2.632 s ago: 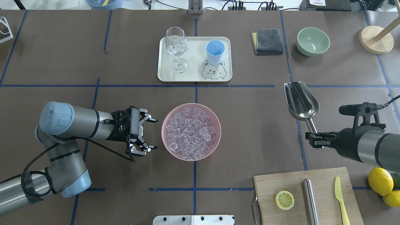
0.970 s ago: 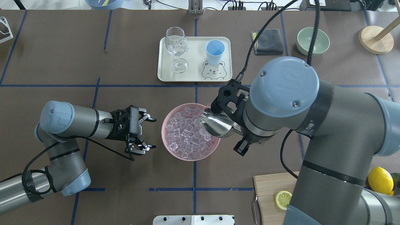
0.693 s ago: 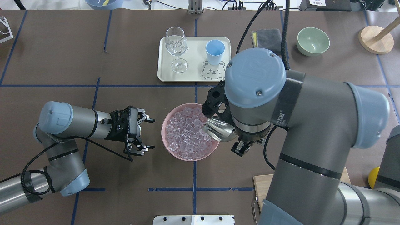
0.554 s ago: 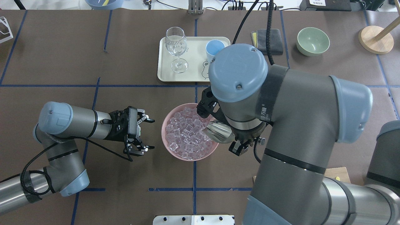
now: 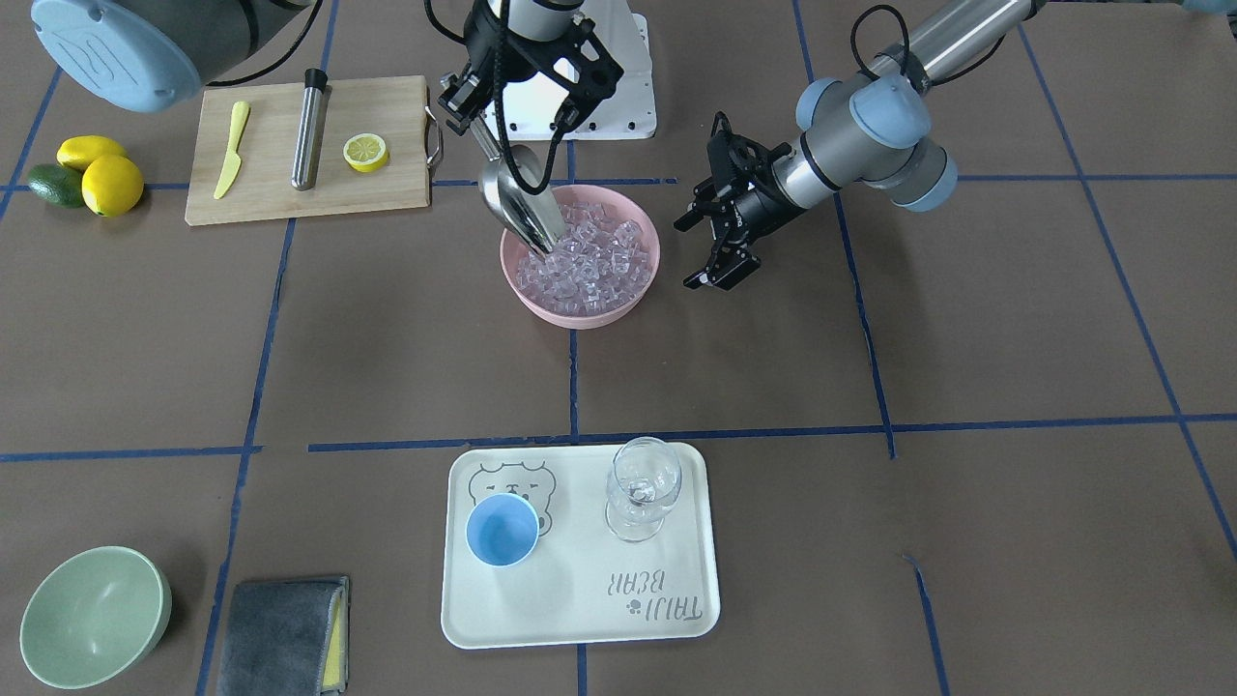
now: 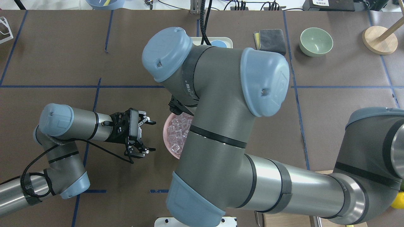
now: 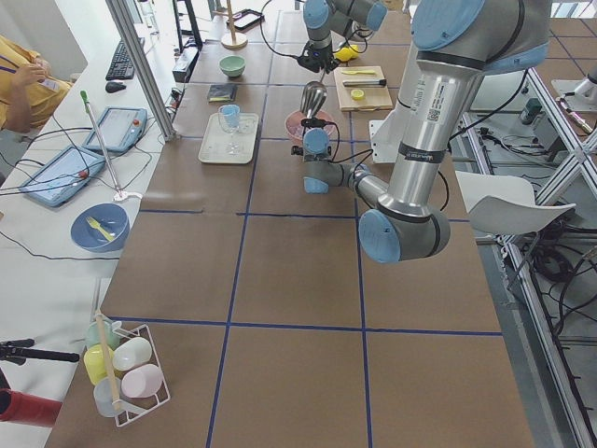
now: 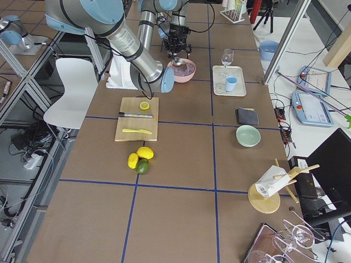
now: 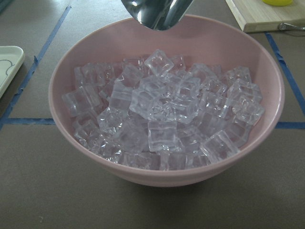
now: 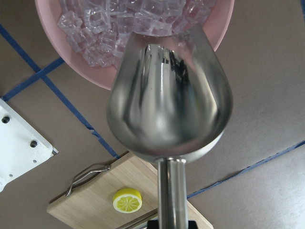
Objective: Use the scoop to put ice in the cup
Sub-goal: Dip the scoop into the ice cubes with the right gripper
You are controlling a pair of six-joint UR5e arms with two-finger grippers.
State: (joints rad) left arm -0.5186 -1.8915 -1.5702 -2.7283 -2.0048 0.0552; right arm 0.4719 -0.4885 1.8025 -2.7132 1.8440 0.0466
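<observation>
The steel scoop [image 5: 520,205] is tilted steeply, mouth down, over the pink bowl [image 5: 646,280] of ice [image 5: 591,261]. Its lip is above the ice near the bowl's rim on my right side. In the right wrist view the scoop [image 10: 169,105] is empty above the ice [image 10: 119,19]. My right gripper [image 5: 475,124] is shut on the scoop's rod handle. My left gripper [image 5: 688,253] is open and empty beside the bowl's other side; it also shows in the overhead view [image 6: 154,135]. The light-blue cup [image 5: 502,530] stands empty on the white tray [image 5: 580,599].
A clear stemmed glass [image 5: 643,488] stands on the tray next to the cup. A cutting board [image 5: 387,193] holds a lemon half [image 5: 365,151], a steel cylinder [image 5: 309,130] and a yellow knife [image 5: 230,150]. A green bowl [image 5: 92,614] and a grey cloth [image 5: 275,633] lie far off.
My right arm has swung in over the bowl and tipped the scoop steeper above the ice; the arm now hides most of the tray from overhead. My left gripper has barely moved.
</observation>
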